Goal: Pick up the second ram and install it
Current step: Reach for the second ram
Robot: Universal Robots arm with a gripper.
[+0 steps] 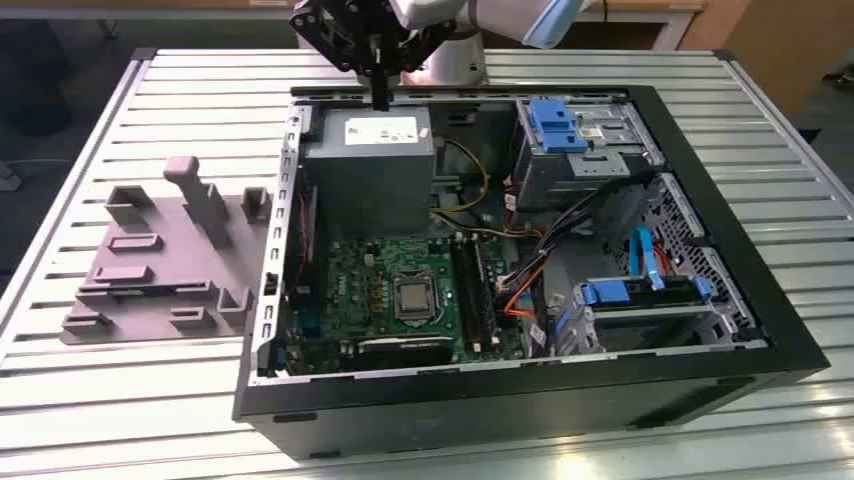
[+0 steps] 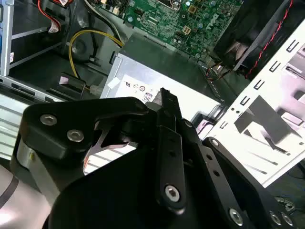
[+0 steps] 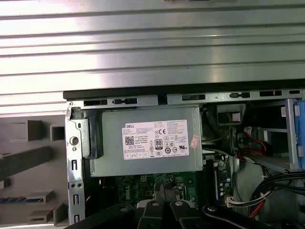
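Note:
My gripper (image 1: 383, 100) hangs above the rear edge of the open computer case, over the grey power supply (image 1: 367, 155). Its long black fingers are shut together with nothing between them; the tips also show in both wrist views (image 2: 164, 98) (image 3: 162, 193). In the first wrist view, a dark blue strip with a row of small marks, which looks like the second ram (image 3: 19, 198), lies in a slot of the grey moulded tray (image 3: 24, 162). This tray (image 1: 147, 290) sits outside the case at the exterior view's left, well away from the gripper. The black memory slots (image 1: 470, 290) run along the green motherboard (image 1: 387, 290).
The black case (image 1: 534, 400) lies on its side on a slatted metal table (image 1: 160, 90). Orange, black and yellow cables (image 1: 514, 285) run beside the memory slots. Drive cages with blue clips (image 1: 561, 125) stand at the exterior view's right. A black fan (image 2: 257, 33) sits by the case's rear wall.

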